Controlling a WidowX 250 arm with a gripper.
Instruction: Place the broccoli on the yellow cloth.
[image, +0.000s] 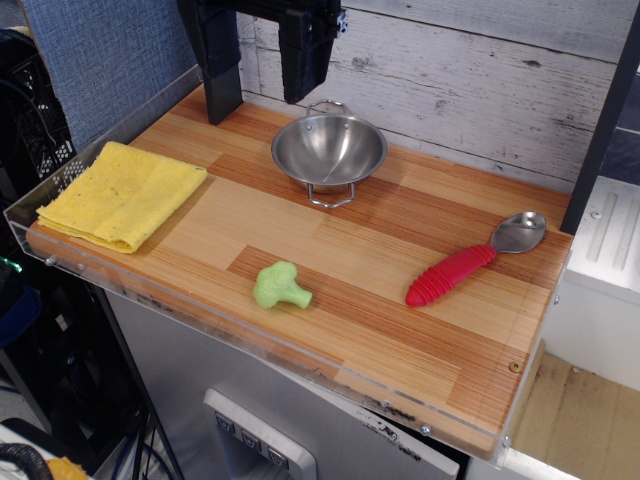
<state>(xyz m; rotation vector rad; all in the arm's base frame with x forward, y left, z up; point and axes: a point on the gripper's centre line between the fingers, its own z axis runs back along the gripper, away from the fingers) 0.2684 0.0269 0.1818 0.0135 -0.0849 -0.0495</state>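
Wooden table (400, 330), bumpy light-green broccoli (280, 287), yellow cloth (125, 194)

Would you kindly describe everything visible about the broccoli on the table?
The broccoli is a small light-green toy that looks like plastic, with a bumpy rounded head and a short stubby stem. It lies on its side on the wooden tabletop near the front edge, stem pointing right. Nothing but the table touches it, and it sits apart from the yellow cloth at the left.
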